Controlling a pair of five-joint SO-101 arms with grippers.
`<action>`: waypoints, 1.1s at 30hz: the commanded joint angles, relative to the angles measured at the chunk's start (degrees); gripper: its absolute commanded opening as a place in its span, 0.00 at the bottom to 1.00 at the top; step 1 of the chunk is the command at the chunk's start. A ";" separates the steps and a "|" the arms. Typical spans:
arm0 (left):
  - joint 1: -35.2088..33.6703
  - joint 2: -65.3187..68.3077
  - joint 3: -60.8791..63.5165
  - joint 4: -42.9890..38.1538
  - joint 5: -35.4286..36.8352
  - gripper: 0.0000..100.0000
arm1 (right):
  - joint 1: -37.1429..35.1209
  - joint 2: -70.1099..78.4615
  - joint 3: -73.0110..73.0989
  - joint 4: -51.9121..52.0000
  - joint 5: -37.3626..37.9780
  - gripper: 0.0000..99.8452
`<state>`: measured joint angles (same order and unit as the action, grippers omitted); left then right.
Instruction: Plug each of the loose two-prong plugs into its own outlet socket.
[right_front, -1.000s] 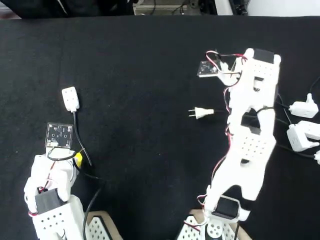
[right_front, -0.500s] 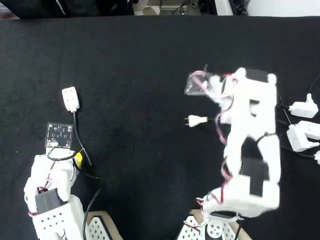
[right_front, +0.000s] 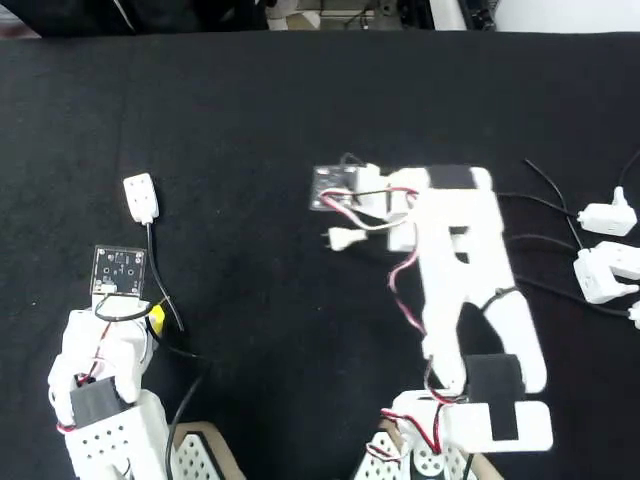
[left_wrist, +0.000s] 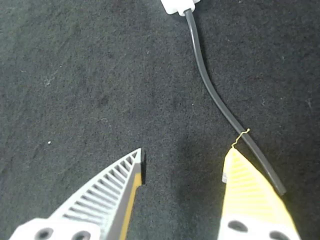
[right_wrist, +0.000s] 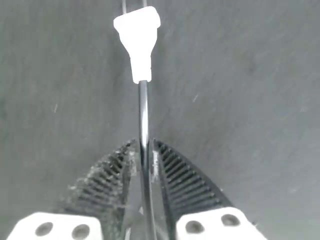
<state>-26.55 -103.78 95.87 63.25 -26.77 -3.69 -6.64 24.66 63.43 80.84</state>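
The right end effector (right_wrist: 143, 149) is clamped on the black cable (right_wrist: 143, 107) just behind a white two-prong plug (right_wrist: 137, 29) (prongs pointing away from it), near the worktop's (right_front: 250, 110) middle. The left end effector (left_wrist: 182, 157), spread apart, rests beside the outlet socket's (right_front: 140, 197) cord (left_wrist: 212, 95).

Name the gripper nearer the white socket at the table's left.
Left. The left gripper hangs just short of the socket; the right gripper, clamping a plug's cord, is mid-table.

Right arm (right_front: 455, 270): swinging away from the surface's right edge toward its centre, jaws clamped on the cable (right_wrist: 143, 115). Two-prong plug (right_front: 341, 239): travelling with it, prongs leading, drawing nearer the left edge.
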 joint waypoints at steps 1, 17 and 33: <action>0.04 -0.53 0.31 -0.09 -0.35 0.26 | -4.75 -3.12 -0.40 -5.19 -6.77 0.01; 0.13 -0.53 0.31 0.09 -2.37 0.26 | -5.80 -4.44 0.84 -8.44 -17.76 0.11; 0.04 -0.53 0.31 0.09 -2.37 0.26 | -6.15 -18.07 14.02 -7.82 -47.21 0.12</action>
<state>-26.55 -103.78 95.87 63.25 -28.70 -9.32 -21.67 36.88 55.78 35.56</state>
